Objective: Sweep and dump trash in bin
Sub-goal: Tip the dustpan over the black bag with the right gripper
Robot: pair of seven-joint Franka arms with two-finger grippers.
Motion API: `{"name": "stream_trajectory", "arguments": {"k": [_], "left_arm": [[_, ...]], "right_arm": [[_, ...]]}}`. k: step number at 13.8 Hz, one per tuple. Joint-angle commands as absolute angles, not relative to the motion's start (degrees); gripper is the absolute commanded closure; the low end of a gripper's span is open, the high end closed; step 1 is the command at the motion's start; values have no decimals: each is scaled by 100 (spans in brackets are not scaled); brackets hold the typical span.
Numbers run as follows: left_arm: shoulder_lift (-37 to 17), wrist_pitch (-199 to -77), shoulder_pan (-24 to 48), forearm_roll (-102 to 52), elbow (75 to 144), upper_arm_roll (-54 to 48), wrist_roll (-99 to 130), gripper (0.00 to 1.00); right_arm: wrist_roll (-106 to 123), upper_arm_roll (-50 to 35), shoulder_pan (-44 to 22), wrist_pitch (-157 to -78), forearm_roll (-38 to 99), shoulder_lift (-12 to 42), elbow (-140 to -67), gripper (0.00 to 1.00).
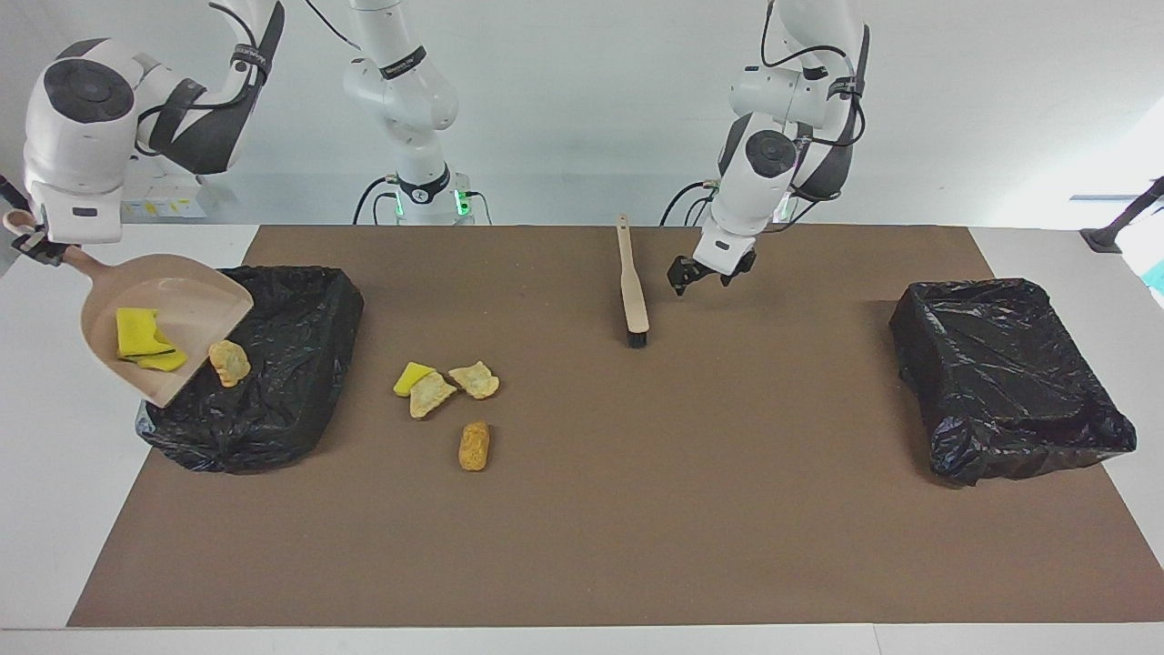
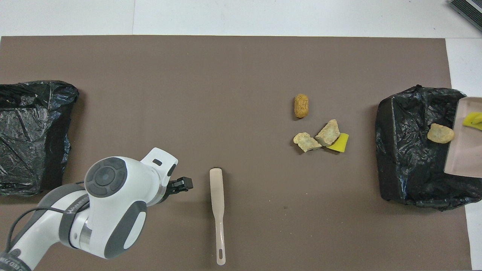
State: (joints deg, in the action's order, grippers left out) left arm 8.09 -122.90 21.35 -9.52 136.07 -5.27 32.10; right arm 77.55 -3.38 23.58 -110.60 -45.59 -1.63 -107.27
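My right gripper (image 1: 35,246) is shut on the handle of the beige dustpan (image 1: 182,291), which hangs tilted over the black-lined bin (image 1: 282,382) at the right arm's end. A yellow spongy piece (image 1: 141,338) lies in the pan, and a tan bit (image 1: 228,361) sits at its lip over the bin. More trash lies on the brown mat beside that bin: a yellow chunk (image 1: 411,376), two tan bits (image 1: 427,394) (image 1: 476,379) and a golden-brown piece (image 1: 473,446). The brush (image 1: 632,287) lies flat on the mat. My left gripper (image 1: 702,271) hangs open and empty beside it.
A second black-lined bin (image 1: 1009,377) stands at the left arm's end of the mat. The brown mat (image 1: 637,509) covers most of the white table. In the overhead view the left arm's wrist (image 2: 113,195) covers part of the mat beside the brush (image 2: 217,195).
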Motion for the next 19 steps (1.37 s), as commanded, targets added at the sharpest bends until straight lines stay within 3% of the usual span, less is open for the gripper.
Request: {"name": "stream_trajectory", "arguments": {"k": [1, 4, 7, 12, 15, 19], "left_arm": [[1185, -11805, 1374, -870, 13605, -580, 2210, 0], [1318, -11690, 723, -861, 13483, -571, 1024, 0], [1318, -10989, 99, -826, 12826, -571, 12, 0], [1143, -10416, -149, -484, 11762, -563, -202, 0], [854, -9951, -237, -361, 10954, -563, -211, 0], [449, -9659, -220, -185, 10144, -563, -202, 0]], "right_arm": [[6929, -360, 1873, -10530, -5114, -457, -10907, 100], [6216, -369, 1618, -10599, -5867, -877, -11467, 100], [5827, -378, 1582, -10661, -6064, -1169, -11882, 100], [6702, -334, 1679, -10713, -5820, -1222, -11629, 100], [8504, -325, 1687, -10670, -4574, -1222, -11146, 100], [9026, -325, 1723, -10451, -3641, -1222, -10952, 100]]}}
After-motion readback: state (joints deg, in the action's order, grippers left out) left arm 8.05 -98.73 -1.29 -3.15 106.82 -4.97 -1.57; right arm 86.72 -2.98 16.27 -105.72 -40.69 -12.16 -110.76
